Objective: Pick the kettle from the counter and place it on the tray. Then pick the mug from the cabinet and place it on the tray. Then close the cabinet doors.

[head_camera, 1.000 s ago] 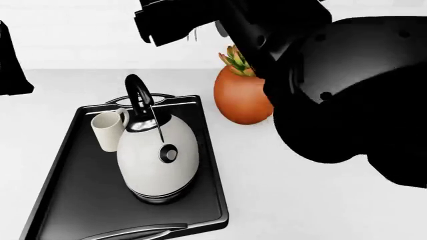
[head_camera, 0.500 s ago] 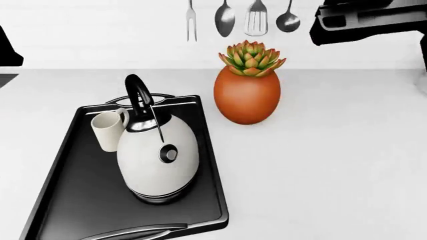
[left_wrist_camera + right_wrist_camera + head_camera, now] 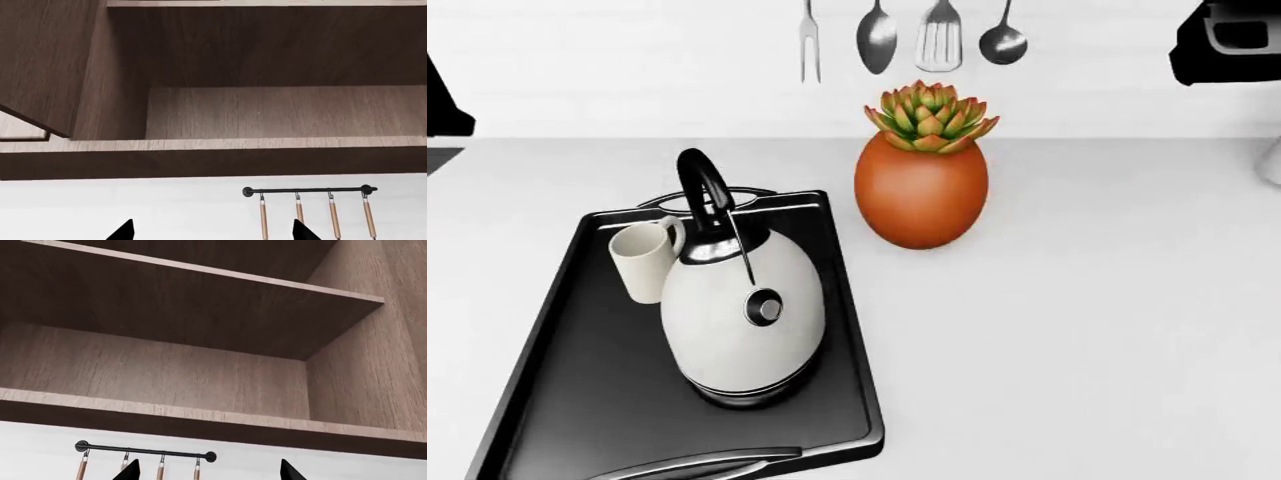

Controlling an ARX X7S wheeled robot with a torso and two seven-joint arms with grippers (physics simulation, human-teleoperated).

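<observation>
Tray (image 3: 587,400): we see kettle (image 3: 743,320) and mug (image 3: 641,260) on it, lower left
Pincers: left pincer (image 3: 210,231) spread; right pincer (image 3: 209,471) spread, empty

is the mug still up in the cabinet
No, the mug stands on the tray beside the kettle, and the cabinet shelves look bare.

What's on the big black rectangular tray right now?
The egg-shaped white kettle and, beside it, the small cream mug stand on the black tray. The tray floor around them is visible.
</observation>
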